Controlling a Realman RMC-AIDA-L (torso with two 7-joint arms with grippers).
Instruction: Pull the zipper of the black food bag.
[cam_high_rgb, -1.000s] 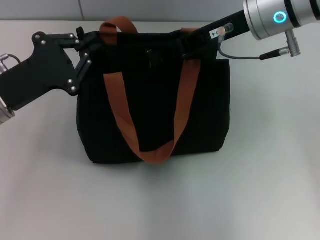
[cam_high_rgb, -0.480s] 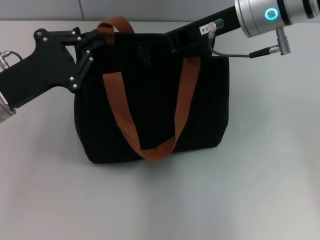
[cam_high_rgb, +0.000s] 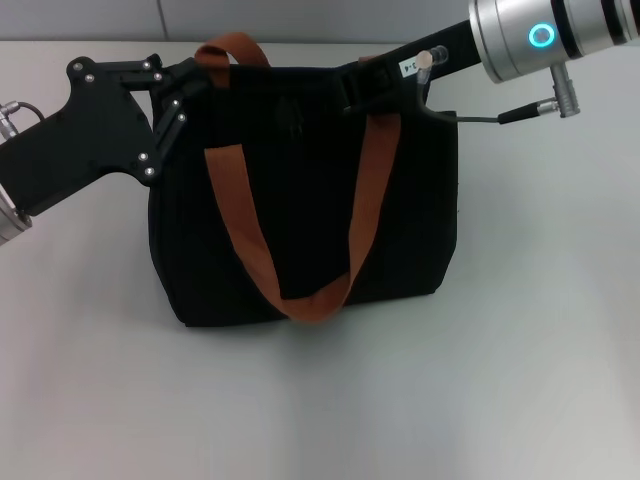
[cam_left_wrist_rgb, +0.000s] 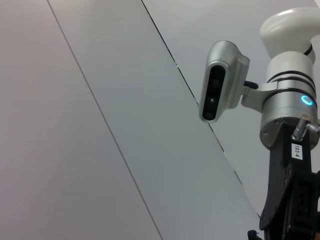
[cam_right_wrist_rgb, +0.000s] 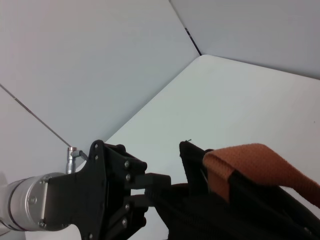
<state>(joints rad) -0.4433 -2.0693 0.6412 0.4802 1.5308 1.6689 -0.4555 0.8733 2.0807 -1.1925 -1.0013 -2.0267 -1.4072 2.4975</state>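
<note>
The black food bag stands upright mid-table, one orange-brown strap hanging down its front. My left gripper is at the bag's top left corner and looks shut on the fabric edge there; the right wrist view shows it against the bag's end. My right gripper lies along the bag's top edge, right of centre, dark against the fabric. The zipper pull shows only faintly as a small tab at top centre, a little left of the right gripper.
The white table surrounds the bag, with a grey wall behind its far edge. A cable hangs from the right wrist beside the bag's top right corner. The left wrist view shows only the wall, my right wrist camera and the right arm.
My right gripper has slid left along the bag's top edge toward the zipper pull. The bag's top has shifted slightly left. The left gripper has stayed at its corner.
</note>
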